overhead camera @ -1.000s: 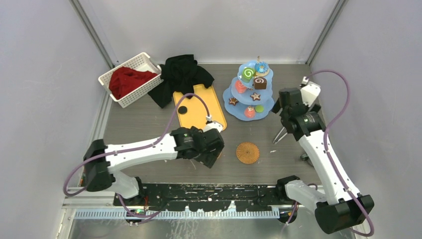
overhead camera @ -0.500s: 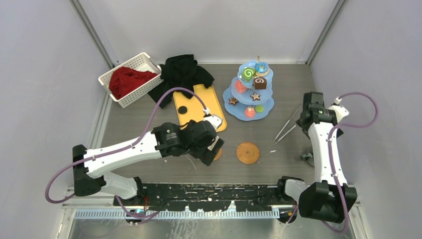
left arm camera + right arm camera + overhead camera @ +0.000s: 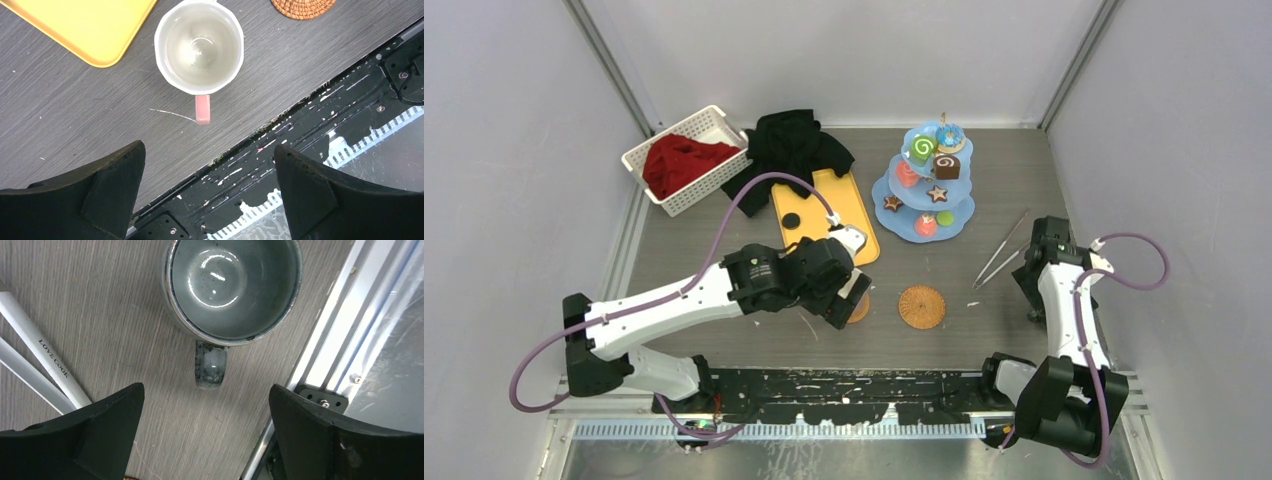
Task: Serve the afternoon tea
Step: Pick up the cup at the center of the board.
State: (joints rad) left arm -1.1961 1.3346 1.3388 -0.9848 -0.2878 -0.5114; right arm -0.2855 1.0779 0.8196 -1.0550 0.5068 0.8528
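- The white basket (image 3: 686, 190) in the upper left of the top view holds a red cloth (image 3: 679, 160).
- The yellow tray (image 3: 839, 205), left of centre, carries only a small dark round thing (image 3: 791, 220).
- The left gripper (image 3: 207, 150), its fingers spread wide and holding nothing, hangs above the pink-handled cream mug (image 3: 199, 47). This mug stands empty on the table (image 3: 724, 250), between the tray corner and the woven coaster (image 3: 921, 306).
- The pale-blue stand (image 3: 902, 222), upper centre, has sweets (image 3: 923, 148) on all three tiers; this part seems done.
- The right gripper (image 3: 205, 390), also wide apart and empty, hangs above the grey ceramic mug (image 3: 232, 285), which is empty and stands beside the tongs (image 3: 40, 360) at the right edge.
- Probably both mugs are not yet served.
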